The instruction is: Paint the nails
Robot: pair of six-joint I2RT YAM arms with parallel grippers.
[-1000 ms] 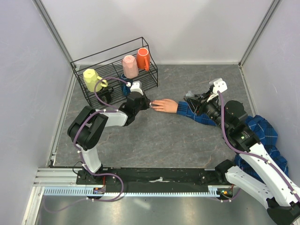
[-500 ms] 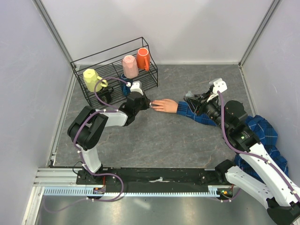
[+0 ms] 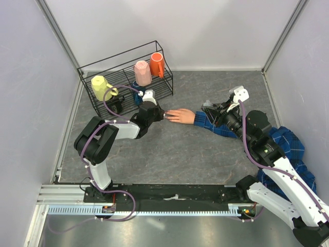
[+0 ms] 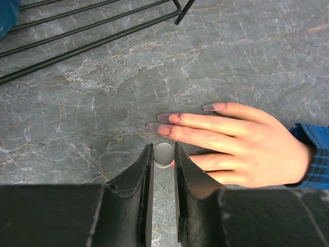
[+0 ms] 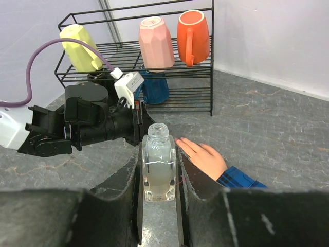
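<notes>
Filling the cell floor is a grey, marble-veined tabletop [image 3: 180,154]. The left arm [image 3: 118,128] and the right arm [image 3: 267,149] both reach towards its middle from opposite sides.

A black wire rack [image 3: 117,55] stands at the far left. It carries a yellow mug [image 3: 100,85], a pink mug [image 3: 142,72], an orange mug [image 3: 157,64] and, lower down, a blue mug [image 5: 154,87].

A blue plaid sleeve [image 3: 211,122] lies on the tabletop right of centre and runs back under the right arm. It ends in the peach-pink fake hand [image 4: 241,144], which rests palm down and flat, with its fingers pointing left towards the rack.

The right end effector [image 5: 158,154] is high above the sleeve. It is clamped on a small clear bottle [image 5: 157,170], which stands upright between the fingers with its mouth uncovered.

The left end effector [image 4: 163,149] sits right at the fake hand's fingertips. Its fingers are drawn in to a narrow gap and pinch a small pale round piece [image 4: 163,153]. That piece lies just beside the lower fingers.

The nails [image 4: 163,118] are at the left-pointing tips of the fingers. Three of them show in the left wrist view, each greyish with dark smudges. The other nails are hidden behind the end effector or too small to make out.
</notes>
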